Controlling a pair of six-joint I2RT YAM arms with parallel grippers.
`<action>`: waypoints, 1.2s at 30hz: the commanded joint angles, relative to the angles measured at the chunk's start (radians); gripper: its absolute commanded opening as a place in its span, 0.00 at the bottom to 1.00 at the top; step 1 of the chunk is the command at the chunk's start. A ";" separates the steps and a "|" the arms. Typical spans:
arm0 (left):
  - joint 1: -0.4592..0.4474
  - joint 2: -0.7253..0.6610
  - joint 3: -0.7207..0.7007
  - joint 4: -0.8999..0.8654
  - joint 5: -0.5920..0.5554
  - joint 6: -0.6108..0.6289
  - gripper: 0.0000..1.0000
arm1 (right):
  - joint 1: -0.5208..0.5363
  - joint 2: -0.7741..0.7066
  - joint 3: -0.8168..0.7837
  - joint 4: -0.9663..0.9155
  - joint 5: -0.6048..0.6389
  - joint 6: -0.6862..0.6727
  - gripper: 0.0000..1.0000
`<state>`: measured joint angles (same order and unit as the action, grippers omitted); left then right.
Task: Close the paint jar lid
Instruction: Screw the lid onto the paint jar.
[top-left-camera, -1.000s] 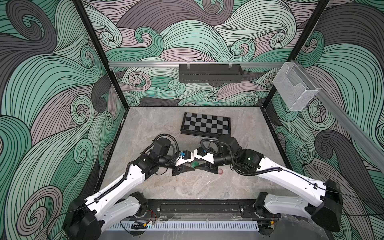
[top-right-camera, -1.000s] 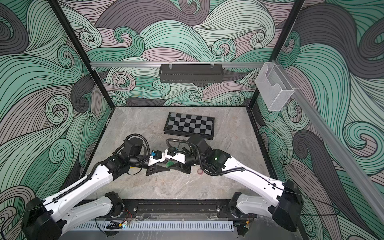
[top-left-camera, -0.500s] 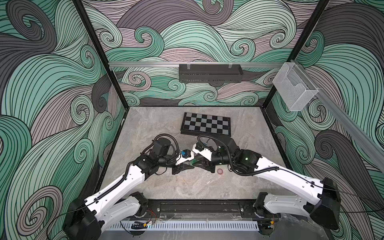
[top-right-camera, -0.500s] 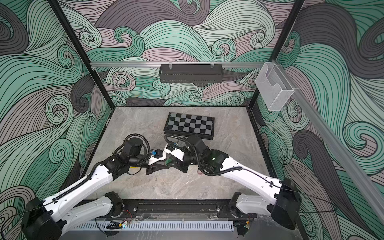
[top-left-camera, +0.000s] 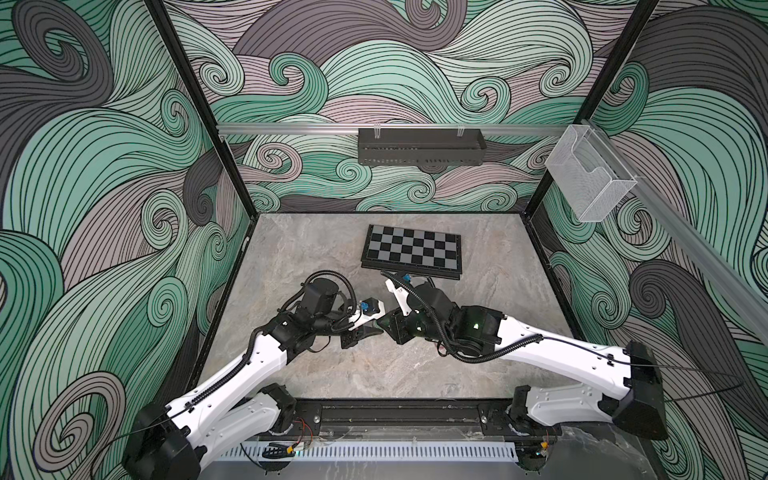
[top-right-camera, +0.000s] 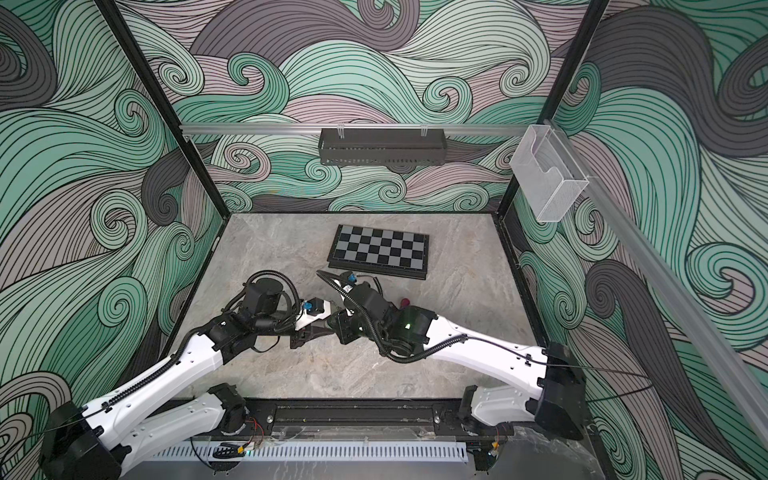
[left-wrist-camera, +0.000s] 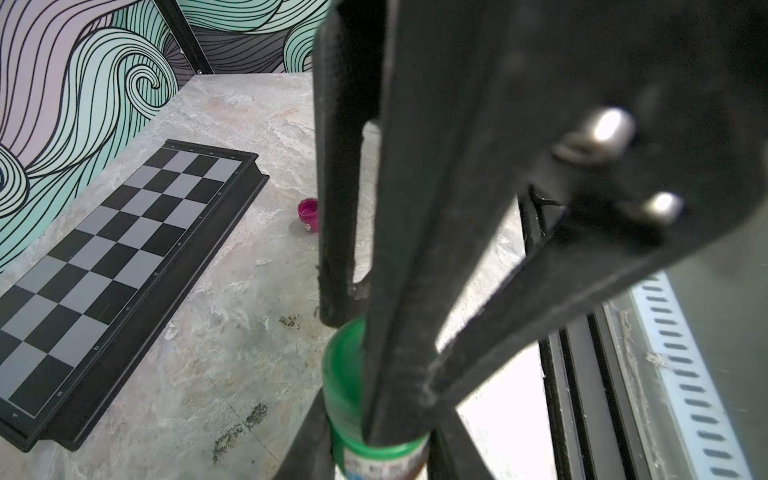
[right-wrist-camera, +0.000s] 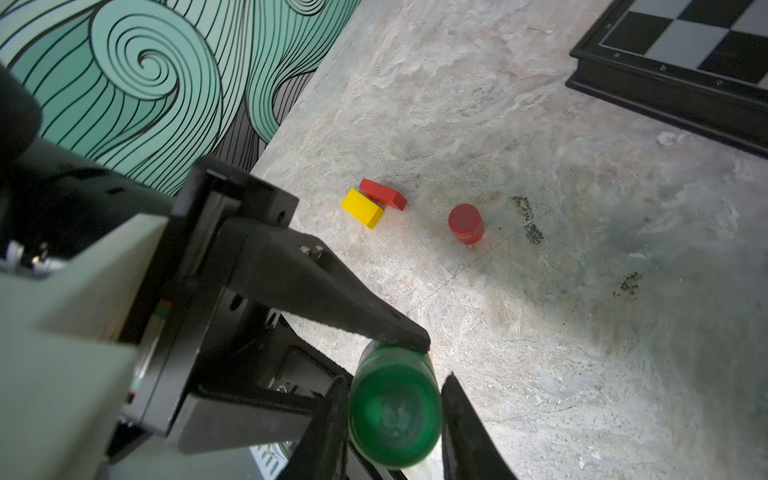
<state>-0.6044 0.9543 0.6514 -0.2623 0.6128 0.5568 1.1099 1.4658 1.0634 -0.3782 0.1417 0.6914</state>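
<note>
Nearest you, the two white arms reach in from the front rail and meet over the front-middle of the table (top-left-camera: 374, 374). Your left gripper (top-left-camera: 367, 331) is pinched narrow on the body of the paint jar (left-wrist-camera: 376, 459). Your right gripper (top-left-camera: 393, 328) is clamped on its lid (right-wrist-camera: 395, 415) from the opposite end. The jar hangs roughly level between the two tips.

The lid is bright green and round, with fine ribs along its side and a glossy top with a pale smear at the centre. Behind the lid, the body carries a pale printed label. In the right wrist view, one left finger (right-wrist-camera: 332, 299) presses on the jar's side just behind the lid. You cannot tell whether the lid is seated fully.

Past the jar, the right wrist view shows a red cylinder (right-wrist-camera: 466, 223) standing on the table. A yellow block (right-wrist-camera: 361, 208) and a red block (right-wrist-camera: 382, 194) lie touching each other near the wall. A small magenta pot (left-wrist-camera: 308, 214) stands upright just beside the chessboard (top-left-camera: 411, 251), which lies flat farther back. On the back wall hangs a black tray (top-left-camera: 419, 147), and a clear holder (top-left-camera: 590, 174) is fixed to the right-hand rail.
</note>
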 joint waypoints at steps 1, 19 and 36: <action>-0.020 -0.034 0.024 0.136 0.090 0.010 0.11 | 0.040 0.070 0.048 0.039 0.014 0.219 0.16; -0.023 -0.034 0.032 0.114 0.078 0.013 0.12 | -0.035 -0.119 -0.033 0.123 -0.045 -0.088 0.55; -0.023 -0.003 0.070 0.024 0.212 0.018 0.12 | -0.303 -0.285 -0.129 0.126 -0.530 -0.794 0.93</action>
<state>-0.6239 0.9432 0.6697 -0.2123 0.7517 0.5579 0.8127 1.1641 0.9226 -0.2581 -0.2707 0.0906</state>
